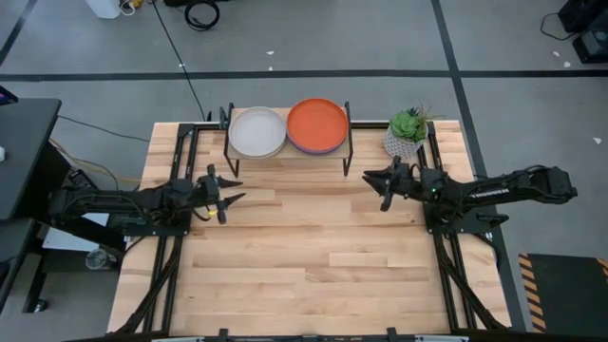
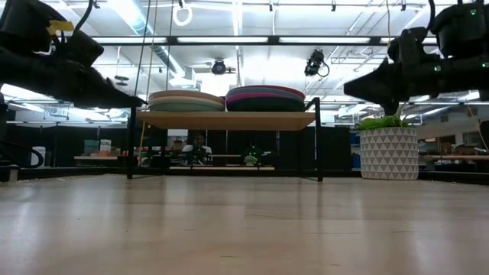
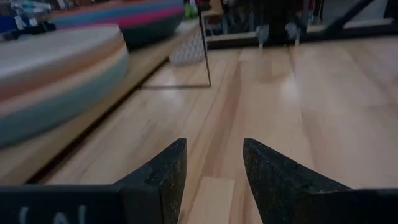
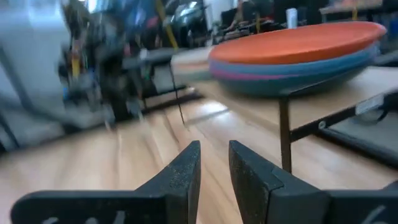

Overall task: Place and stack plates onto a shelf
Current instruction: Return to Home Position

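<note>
Bare desk [image 2: 244, 229] planks lie nearest us in the low view, with nothing resting on them between the camera and the shelf [image 2: 229, 121]. We find all visible plates on that shelf at the far edge, in two stacks side by side. The left stack [image 2: 187, 101] is topped by a pale grey plate [image 1: 257, 132], the right stack [image 2: 265, 99] by an orange plate [image 1: 317, 124]. Both stacks sit level, their edges roughly in line. A potted plant [image 1: 407, 133] stands just right of the shelf.

The left arm [image 1: 114, 204] hovers on the near side of the shelf, to its left; its jaws are parted to a moderate gap and hold nothing. The right arm [image 1: 494, 190] hovers to the shelf's near right, close to the plant; its jaws are parted only narrowly and are likewise empty.

We judge stacking complete and only the retreat outstanding. To do it well, each arm should draw straight back at its present height before folding, keeping wide of the black legs [image 2: 319, 149] and, on the right, the plant. Slow motions would spare the stacks any jolt.
</note>
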`<state>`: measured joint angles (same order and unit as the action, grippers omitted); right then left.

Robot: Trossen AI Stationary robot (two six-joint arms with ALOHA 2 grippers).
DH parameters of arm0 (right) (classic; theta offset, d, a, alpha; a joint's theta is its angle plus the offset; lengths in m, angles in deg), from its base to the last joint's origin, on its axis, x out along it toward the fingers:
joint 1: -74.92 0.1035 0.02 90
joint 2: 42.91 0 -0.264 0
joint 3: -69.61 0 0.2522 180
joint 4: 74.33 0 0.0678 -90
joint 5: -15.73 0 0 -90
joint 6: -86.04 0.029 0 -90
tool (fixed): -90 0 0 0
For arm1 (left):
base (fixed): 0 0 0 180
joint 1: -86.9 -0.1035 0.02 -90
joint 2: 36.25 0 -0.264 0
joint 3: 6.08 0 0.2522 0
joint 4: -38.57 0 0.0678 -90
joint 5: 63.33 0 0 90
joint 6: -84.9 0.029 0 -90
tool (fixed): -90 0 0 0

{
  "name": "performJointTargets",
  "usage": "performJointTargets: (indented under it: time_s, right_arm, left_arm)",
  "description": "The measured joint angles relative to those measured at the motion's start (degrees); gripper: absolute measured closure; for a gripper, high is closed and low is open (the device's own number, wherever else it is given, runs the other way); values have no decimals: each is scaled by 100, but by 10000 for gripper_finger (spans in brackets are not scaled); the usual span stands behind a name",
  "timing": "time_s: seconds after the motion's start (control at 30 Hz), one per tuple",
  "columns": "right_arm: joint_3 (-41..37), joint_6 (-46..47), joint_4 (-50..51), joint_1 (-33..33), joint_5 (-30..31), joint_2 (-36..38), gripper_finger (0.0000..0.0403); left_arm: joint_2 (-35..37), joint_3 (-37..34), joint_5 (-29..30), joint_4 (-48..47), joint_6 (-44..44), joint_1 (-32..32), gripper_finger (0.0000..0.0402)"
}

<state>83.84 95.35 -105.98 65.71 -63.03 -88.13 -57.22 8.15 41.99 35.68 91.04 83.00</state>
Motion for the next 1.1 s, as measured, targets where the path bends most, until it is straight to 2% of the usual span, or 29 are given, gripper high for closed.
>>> performJointTargets:
  time_s: [0.07, 0.2, 0.47, 0.53, 0.7, 0.87, 1.03, 1.1]
  right_arm:
    - [49, 573, -14, -74, -25, 174, 313]
    - [-12, 971, 101, -232, -568, 518, 313]
    - [-12, 1470, 200, -645, -2324, 1672, 312]
    - [-12, 1516, 421, -748, -2437, 1998, 312]
    - [-12, 1661, 1290, -975, -1573, 2684, 312]
    - [-12, 1665, 2091, -1075, -973, 3198, 312]
    - [-12, 1556, 3370, -1073, 208, 3272, 312]
    - [-12, 1606, 3913, -1073, 455, 3228, 312]
  left_arm:
    - [0, -2, 154, -139, -50, 4, 235]
    - [88, -2, 620, -39, 32, 0, 236]
    - [825, -4, 241, -246, 185, 2, 263]
    - [1028, -4, 146, -423, 187, 2, 271]
    - [1486, -4, -110, -689, 201, 2, 287]
    - [1730, -4, -195, -738, 202, 2, 299]
    - [1803, -4, -191, -700, 0, 2, 303]
    - [1802, -7, -191, -674, -191, 2, 303]
